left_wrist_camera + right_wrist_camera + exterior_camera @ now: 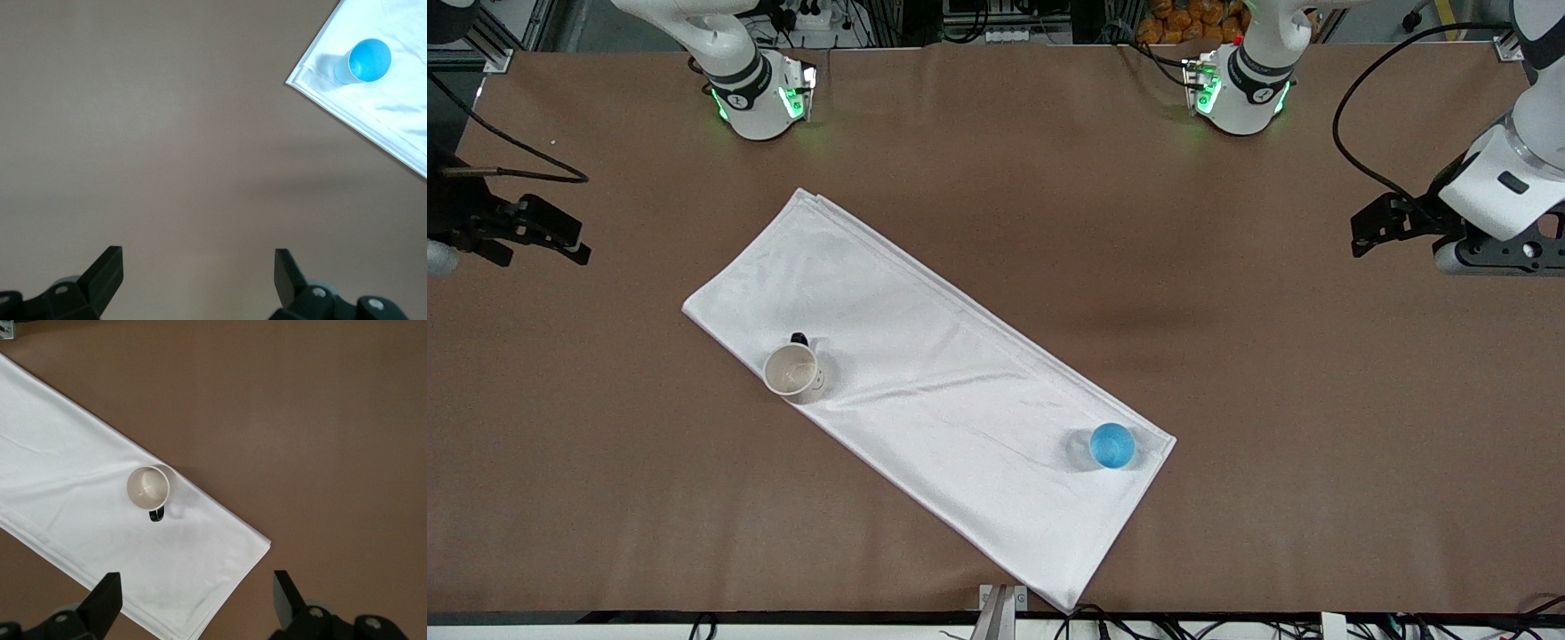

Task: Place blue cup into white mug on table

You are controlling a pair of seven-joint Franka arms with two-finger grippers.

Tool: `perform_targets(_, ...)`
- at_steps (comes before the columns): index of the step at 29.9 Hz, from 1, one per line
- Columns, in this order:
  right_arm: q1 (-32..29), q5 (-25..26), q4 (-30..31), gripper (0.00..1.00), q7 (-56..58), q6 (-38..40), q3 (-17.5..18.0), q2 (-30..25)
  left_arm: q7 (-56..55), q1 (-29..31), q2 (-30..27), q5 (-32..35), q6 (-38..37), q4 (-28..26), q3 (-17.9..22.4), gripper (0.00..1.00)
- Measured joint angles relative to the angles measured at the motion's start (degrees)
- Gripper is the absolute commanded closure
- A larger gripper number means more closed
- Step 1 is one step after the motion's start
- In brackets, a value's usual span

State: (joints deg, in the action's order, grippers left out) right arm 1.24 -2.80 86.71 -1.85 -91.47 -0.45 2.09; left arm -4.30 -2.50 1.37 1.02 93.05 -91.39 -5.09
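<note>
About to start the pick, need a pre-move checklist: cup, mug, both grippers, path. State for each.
1. The blue cup upright, mouth up, near a corner of the white cloth: ok.
2. The white mug upright, inside bare, on the cloth toward the right arm's end: ok.
3. Left gripper open and holding nothing, over bare table at its own end: ok.
4. Right gripper open and holding nothing, waiting at its own end of the table: ok.
5. Nothing standing on the cloth between cup and mug: ok.
6. Cloth lying flat under both: cannot tell, light wrinkles show.
</note>
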Motion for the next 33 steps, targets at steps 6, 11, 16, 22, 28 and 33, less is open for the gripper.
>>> perform_targets(6,0.09,-0.18,0.00,0.00,0.00,0.98,0.09,-0.18,0.00,0.00,0.07,0.00,0.00,0.00,-0.05,0.00)
perform_targets(11,0.38,-0.22,0.01,0.00,0.00,1.03,0.25,-0.22,0.00,-0.01,0.39,0.00,0.00,0.00,-0.28,0.00)
perform_targets(16,0.41,-0.41,0.17,0.00,0.00,1.03,0.32,-0.18,-0.14,-0.05,1.23,0.00,0.00,-0.03,-0.41,0.00)
perform_targets(22,0.40,-1.71,0.37,0.00,0.00,0.95,0.27,0.43,-4.27,-0.45,4.56,-0.66,2.60,0.08,-0.44,0.00)
perform_targets(28,0.43,-2.04,0.91,0.00,0.07,0.92,0.29,2.08,-13.37,-2.97,11.50,-0.98,7.08,1.62,-0.65,0.00)
perform_targets(33,1.54,-2.13,1.08,0.00,0.78,0.94,0.34,4.62,-20.28,-4.84,18.22,-1.00,10.46,4.76,-0.72,0.00)
